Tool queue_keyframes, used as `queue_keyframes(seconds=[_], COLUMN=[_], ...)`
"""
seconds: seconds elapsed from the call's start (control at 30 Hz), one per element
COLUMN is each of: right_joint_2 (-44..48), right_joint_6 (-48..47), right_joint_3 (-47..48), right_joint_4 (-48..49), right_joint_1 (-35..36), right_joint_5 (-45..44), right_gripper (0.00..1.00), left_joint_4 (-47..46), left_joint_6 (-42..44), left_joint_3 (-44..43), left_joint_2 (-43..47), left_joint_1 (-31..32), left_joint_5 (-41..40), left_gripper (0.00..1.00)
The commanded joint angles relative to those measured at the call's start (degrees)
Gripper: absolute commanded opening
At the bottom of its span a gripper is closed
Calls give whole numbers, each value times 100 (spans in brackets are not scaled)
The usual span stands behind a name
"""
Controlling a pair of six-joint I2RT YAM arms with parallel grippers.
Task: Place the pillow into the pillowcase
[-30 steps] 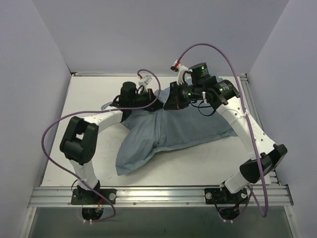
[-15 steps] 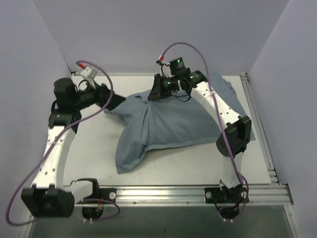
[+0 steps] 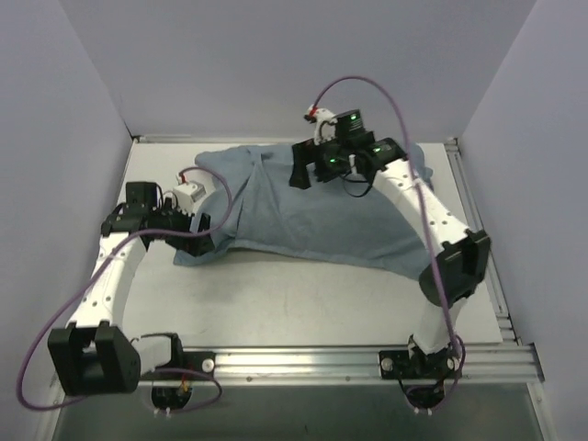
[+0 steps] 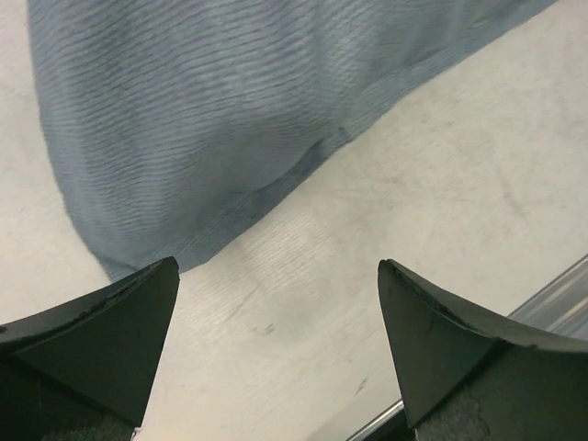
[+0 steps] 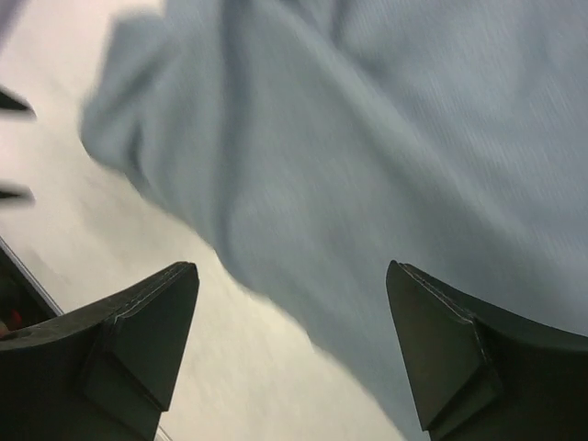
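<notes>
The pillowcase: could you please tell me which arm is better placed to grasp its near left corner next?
Probably the left. The left gripper is open, low over the table, with the pillowcase corner just ahead of it. The right gripper, open too, hangs over the far middle, away from that corner.

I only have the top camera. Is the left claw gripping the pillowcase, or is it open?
Observer: Open. In the left wrist view the left claw is spread wide, with only bare table between its fingers.
Operator: What's ahead of it?
Observer: A corner of the pillowcase lies flat on the table beyond the fingertips, not touching them.
Operator: And the other arm?
Observer: The right claw is open too, gripping nothing. It is over the cloth, though that view is blurred.
</notes>
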State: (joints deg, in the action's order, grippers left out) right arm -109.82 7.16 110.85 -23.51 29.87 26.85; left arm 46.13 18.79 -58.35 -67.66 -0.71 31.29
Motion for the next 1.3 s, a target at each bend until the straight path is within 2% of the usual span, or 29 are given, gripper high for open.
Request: queue_keyframes(seconds=[0.0, 0.03, 0.1, 0.17, 0.2, 0.23, 0.27, 0.37, 0.47, 0.57, 0.63, 0.67, 0.73, 0.77, 0.83, 0.87, 0.93, 1.1, 1.13, 1.17, 1.27], right_joint_2=[1891, 2451, 2946, 3396, 3467, 3537, 3529, 3214, 2696, 1888, 1292, 1131, 1076, 1199, 1697, 1901, 2444, 2992, 2967, 2932, 2589], right_joint_6=[-1628, -1865, -2192, -2297, -2289, -2298, -2289, -2368, -2465, -2438, -2456, -2473, -2578, -2657, -2789, -2842, -3149, -4142, -4204, -4257, -4048], right_joint_3=[-1334, -1738, -2679, -3172, -3279, -3367, -3472, -3815, -4211, -4142, -3888, -3791, -3632, -3571, -3518, -3535, -3693, -4491, -4589, -4694, -4993], right_joint_4=[-1269, -1627, -1815, -2087, -2157, -2210, -2220, -2176, -1807, -1535, -1490, -1516, -1708, -1779, -2050, -2122, -2350, -2668, -2659, -2633, -2308], right_joint_1=[-489, -612, -1102, -1377, -1526, -1763, -1887, -2028, -2274, -2660, -2871, -2968, -3276, -3364, -3715, -3838, -4197, -4612, -4674, -4692, -4718], right_joint_5=[-618, -829, -1067, -1137, -1147, -1051, -885, -691, -716, -839, -883, -927, -823, -744, -533, -427, -453, -804, -848, -892, -989], right_gripper=[86, 85, 79, 68, 65, 62, 59, 57, 58, 58, 58, 57, 58, 61, 71, 81, 86, 93, 95, 96, 100], left_joint_4=[-7, -34, -16, -25, -77, -95, -104, -385, -385, -403, -254, -219, -26, 45, 316, 387, 537, 1170, 1170, 1162, 1065], left_joint_6=[862, 942, 882, 663, 305, 197, 152, 178, 187, 424, 450, 407, 380, 398, 590, 696, 968, 1899, 1996, 2076, 2234], left_joint_3=[-290, -430, -930, -1783, -2029, -2397, -2453, -2033, -1647, -1522, -1732, -1820, -2224, -2329, -2479, -2454, -2201, -1698, -1550, -1513, -1521], left_joint_2=[-238, -352, -607, -949, -1090, -1257, -1563, -1995, -2969, -3558, -3868, -3956, -3957, -3844, -3300, -3089, -2447, -1971, -1997, -2127, -2610], left_joint_1=[-271, -315, -333, -220, -106, 17, 419, 974, 950, 862, 740, 669, 381, 283, 107, -94, -280, -991, -1053, -1141, -1221], left_joint_5=[-343, -282, 419, 1113, 1142, 1169, 1065, 547, 107, -718, -1306, -1396, -1241, -769, -318, 14, 62, -34, -113, -201, -500], left_gripper=[97, 98, 96, 83, 76, 62, 57, 47, 35, 31, 29, 31, 50, 57, 73, 78, 86, 91, 91, 97, 97])
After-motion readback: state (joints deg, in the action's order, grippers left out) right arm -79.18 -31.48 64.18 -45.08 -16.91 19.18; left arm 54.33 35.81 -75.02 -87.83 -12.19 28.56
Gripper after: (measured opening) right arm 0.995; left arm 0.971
